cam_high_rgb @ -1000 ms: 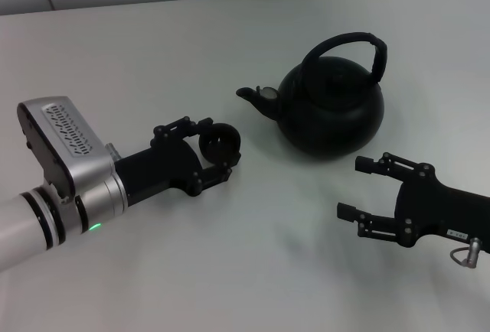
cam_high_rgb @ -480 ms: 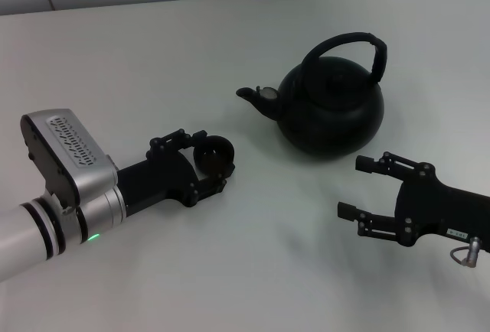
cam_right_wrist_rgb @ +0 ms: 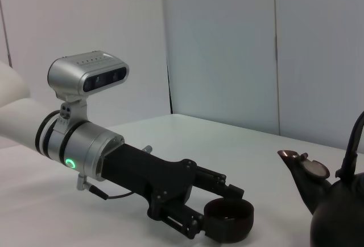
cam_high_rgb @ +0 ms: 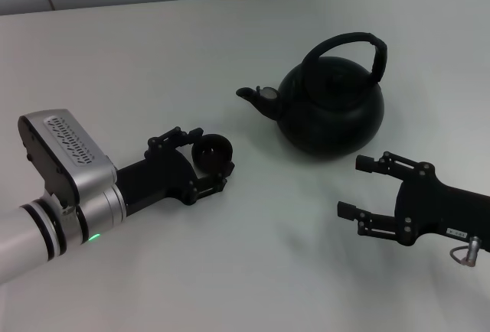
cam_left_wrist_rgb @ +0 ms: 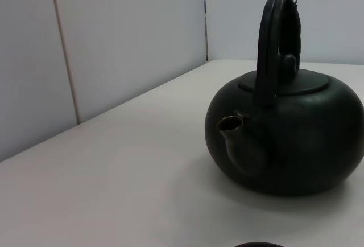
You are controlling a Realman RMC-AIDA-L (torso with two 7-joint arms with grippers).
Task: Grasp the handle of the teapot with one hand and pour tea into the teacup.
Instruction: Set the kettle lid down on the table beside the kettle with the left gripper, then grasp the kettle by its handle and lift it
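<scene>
Two grippers are showing over the white worktop (cam_high_rgb: 153,49), and only the left one has anything between its fingers. The left gripper (cam_high_rgb: 208,157) is clasping the teacup (cam_high_rgb: 212,152) between its fingers, one on each side of the small black bowl, which is standing on the worktop to the left of the teapot (cam_high_rgb: 331,106) and a little nearer the robot. In the right wrist view the cup (cam_right_wrist_rgb: 228,219) is sitting upright in that gripper (cam_right_wrist_rgb: 219,213), its rim level, and its inside is too dark to tell whether it holds any liquid.

The teapot is standing on the worktop, apart from both grippers, with its short spout (cam_high_rgb: 251,96) pointing towards the cup's side and the silvery cap (cam_high_rgb: 269,95) sitting just behind the spout's tip. The handle (cam_high_rgb: 354,47) is arching upright over the lid, untouched, and the left wrist view is showing it (cam_left_wrist_rgb: 272,42) edge-on above the round black body.

The right gripper (cam_high_rgb: 367,191) is lying low near the worktop in front of the teapot, on the robot's side of it, with its fingers spread wide and nothing between them, well clear of the pot's body and the handle.
</scene>
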